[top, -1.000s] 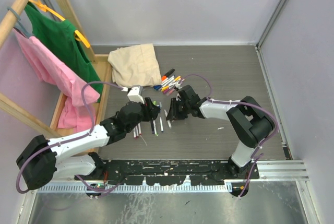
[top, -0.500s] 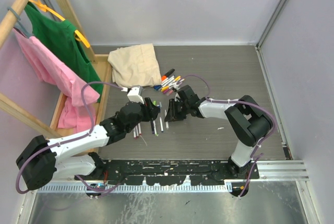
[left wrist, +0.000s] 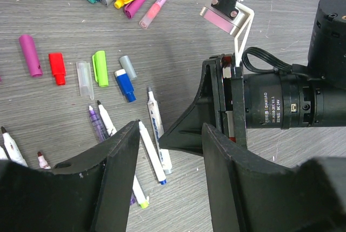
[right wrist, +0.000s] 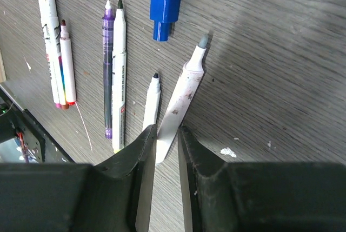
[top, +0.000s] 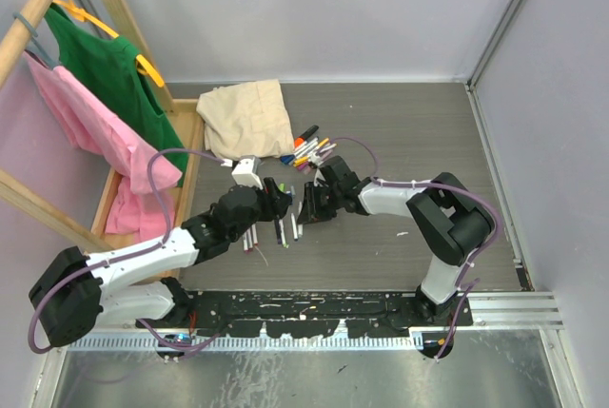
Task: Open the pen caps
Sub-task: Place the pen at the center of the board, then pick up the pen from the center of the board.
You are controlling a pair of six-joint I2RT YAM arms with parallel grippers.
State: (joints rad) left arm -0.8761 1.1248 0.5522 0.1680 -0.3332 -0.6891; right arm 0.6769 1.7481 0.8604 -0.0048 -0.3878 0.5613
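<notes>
Shifting slightly left since the earlier frame, the right gripper (top: 306, 208) is now sitting over the row of uncapped pens (right wrist: 116, 75) near the middle of the table (top: 409, 132). The left arm is keeping its earlier position. The right jaws are standing narrow and pinching the rear end of a grey-tipped pen (right wrist: 184, 94), whose tip is pointing away from the fingers. The left gripper (left wrist: 170, 134) is hovering just left of the right one, its jaws standing wide with nothing gripped. Six loose pen caps (left wrist: 100, 68) (purple, red, clear, green, grey, blue) are lying in a line on the table, between the uncapped pens and a farther pile of capped pens (top: 309, 151). That pile is lying beside a beige cloth (top: 247, 118).
</notes>
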